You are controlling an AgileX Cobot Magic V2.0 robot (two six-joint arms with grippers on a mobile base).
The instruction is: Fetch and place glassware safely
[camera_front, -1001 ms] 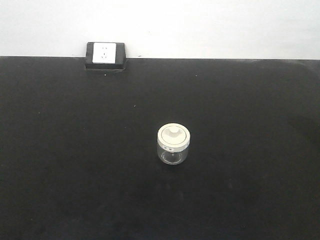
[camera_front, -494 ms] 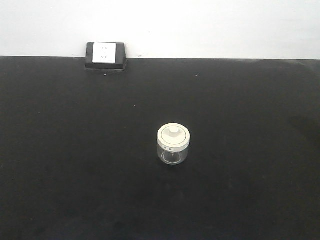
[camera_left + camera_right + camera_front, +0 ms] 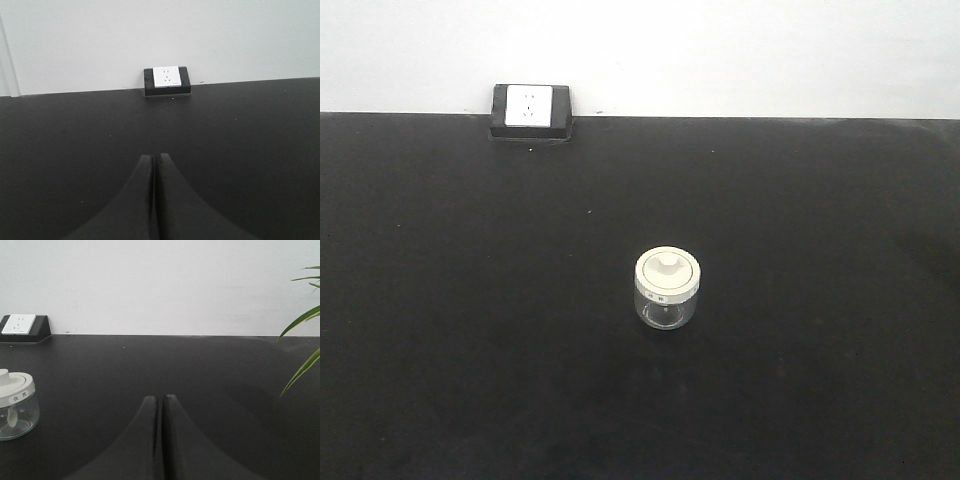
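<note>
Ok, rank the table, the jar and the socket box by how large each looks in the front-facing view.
1. The black table, by far the largest, filling most of the picture.
2. The socket box, wider than the jar although it sits further back.
3. The glass jar, close to the box in apparent area, so that ranking is tentative.

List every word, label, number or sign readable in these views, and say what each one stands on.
Small label on the rim of the glass jar's cream-white lid: two dark characters, too small and blurred to read in the right wrist view; in the front view they are only dark marks.
Wall socket box at the table's far edge: only plug holes on its white face, no readable text.
Nothing else carries any lettering.
</note>
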